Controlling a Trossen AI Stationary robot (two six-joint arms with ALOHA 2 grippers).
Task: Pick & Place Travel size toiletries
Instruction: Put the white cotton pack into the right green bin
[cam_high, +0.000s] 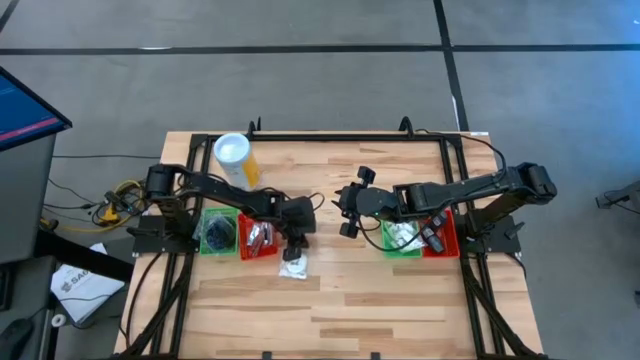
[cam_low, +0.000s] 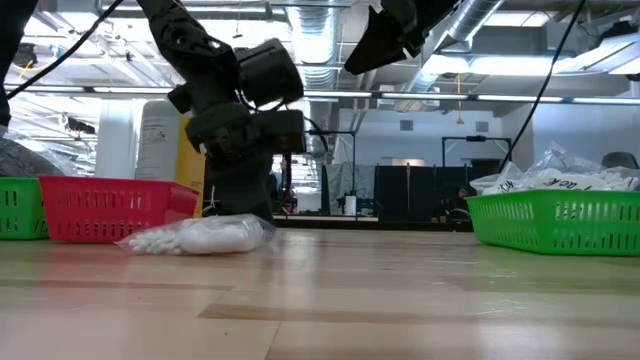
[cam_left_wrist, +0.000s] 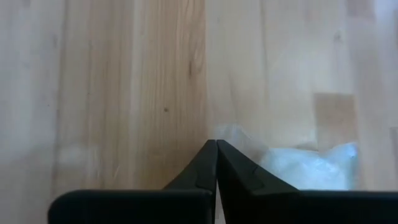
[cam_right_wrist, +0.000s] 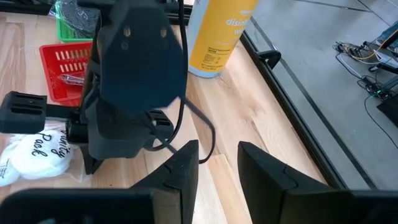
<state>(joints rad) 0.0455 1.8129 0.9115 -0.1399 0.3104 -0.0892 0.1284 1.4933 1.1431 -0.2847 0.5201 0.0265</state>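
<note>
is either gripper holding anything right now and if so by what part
The white sachet is held. The left gripper is shut on the edge of the sachet's clear bag, just above the table. The right gripper is open and empty.

Bare table (cam_high: 330, 300) fills the lower frame, open for passage. At mid-height the red tray (cam_high: 258, 240), white sachet (cam_high: 294, 266) and green tray (cam_high: 400, 238) crowd both sides; the yellow cylinder (cam_high: 236, 160) blocks upper left.
</note>
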